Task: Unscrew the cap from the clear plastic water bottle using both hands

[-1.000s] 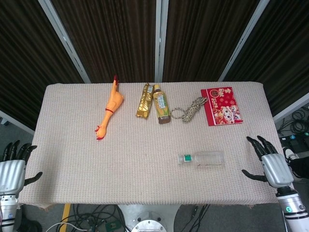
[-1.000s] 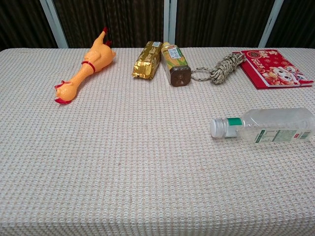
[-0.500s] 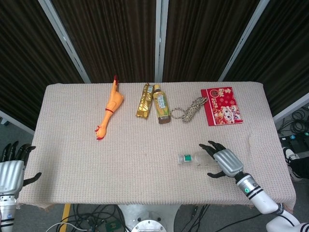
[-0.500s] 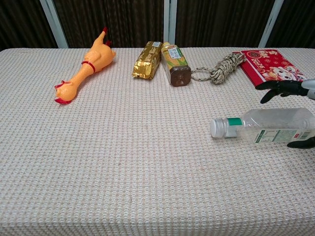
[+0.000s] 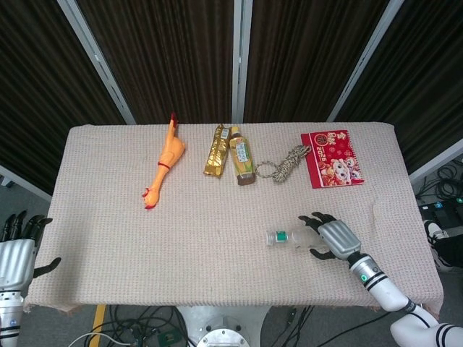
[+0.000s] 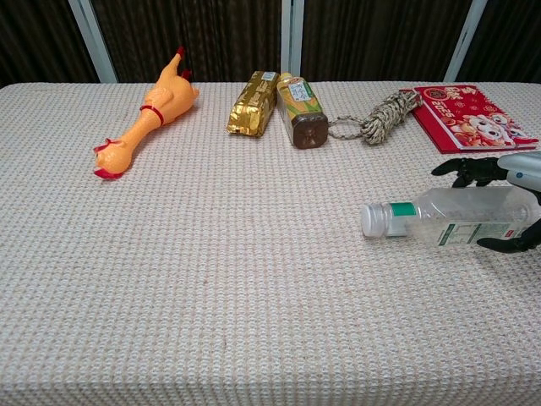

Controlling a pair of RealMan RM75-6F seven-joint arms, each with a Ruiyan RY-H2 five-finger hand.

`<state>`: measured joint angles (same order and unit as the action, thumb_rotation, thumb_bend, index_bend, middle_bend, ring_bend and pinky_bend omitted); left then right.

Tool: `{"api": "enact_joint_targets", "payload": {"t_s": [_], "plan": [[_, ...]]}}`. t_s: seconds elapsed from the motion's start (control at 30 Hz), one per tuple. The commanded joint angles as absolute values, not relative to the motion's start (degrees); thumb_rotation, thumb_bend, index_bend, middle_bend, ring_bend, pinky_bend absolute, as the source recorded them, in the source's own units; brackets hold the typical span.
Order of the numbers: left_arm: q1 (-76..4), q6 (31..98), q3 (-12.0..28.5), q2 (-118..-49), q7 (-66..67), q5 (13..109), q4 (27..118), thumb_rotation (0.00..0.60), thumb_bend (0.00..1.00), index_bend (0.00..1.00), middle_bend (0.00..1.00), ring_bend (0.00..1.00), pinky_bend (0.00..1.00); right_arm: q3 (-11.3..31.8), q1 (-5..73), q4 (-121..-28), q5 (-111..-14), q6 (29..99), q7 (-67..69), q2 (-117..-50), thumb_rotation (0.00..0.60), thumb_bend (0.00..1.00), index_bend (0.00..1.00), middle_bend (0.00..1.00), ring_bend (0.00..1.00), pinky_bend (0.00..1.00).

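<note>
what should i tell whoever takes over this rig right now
Right hand: open, fingers spread around the body of the water bottle, no firm grip visible.
Left hand: open, holds nothing, off the table's near left corner.
Bottle lies on its side on the table, white cap on, pointing left.
Done: right hand brought to the bottle.
Left: grip, lift, bring left hand, unscrew the cap.

Since one second ago the right hand (image 5: pixel 331 238) has travelled in from the table's right edge to the bottle (image 6: pixel 461 215). Over the last half second it settled lower over the bottle's base end, fingers (image 6: pixel 461 169) curling round it. Bottle unmoved.
</note>
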<state>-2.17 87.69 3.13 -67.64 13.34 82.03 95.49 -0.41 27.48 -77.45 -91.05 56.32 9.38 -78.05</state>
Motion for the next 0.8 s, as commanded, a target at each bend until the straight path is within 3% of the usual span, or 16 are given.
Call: {"api": "enact_joint_targets", "payload": {"t_s": [0.03, 0.27, 0.47, 0.8], "plan": [[-2.2, 87.6, 3.1, -67.7, 13.3, 82.0, 95.5, 0.6, 0.0, 0.22, 0.16, 0.03, 0.02, -0.6, 27.2, -76.7, -91.1, 57.4, 10.4, -78.7, 0.6, 0.35, 0.27, 0.36, 0.17, 0.26], [-3.1, 87.3, 3.5, -67.2, 13.5, 83.0, 95.7, 0.6, 0.0, 0.22, 0.16, 0.03, 0.02, -0.9, 26.1, -76.2, -94.2, 64.3, 15.7, -79.5, 0.6, 0.46, 0.47, 0.51, 0.31, 0.39], [-6.6, 85.6, 4.7, -65.7, 10.8, 87.3, 97.5, 0.6, 0.0, 0.22, 0.16, 0.03, 0.02, 0.8, 28.0, -79.5, -97.6, 69.3, 22.1, -80.1, 0.6, 0.46, 0.48, 0.51, 0.31, 0.4], [-14.2, 80.1, 6.6, -66.1, 5.8, 92.8, 100.2, 0.6, 0.0, 0.22, 0.16, 0.03, 0.02, 5.5, 34.8, -85.5, -96.9, 66.3, 21.7, -86.1, 0.6, 0.45, 0.48, 0.49, 0.31, 0.4]]}}
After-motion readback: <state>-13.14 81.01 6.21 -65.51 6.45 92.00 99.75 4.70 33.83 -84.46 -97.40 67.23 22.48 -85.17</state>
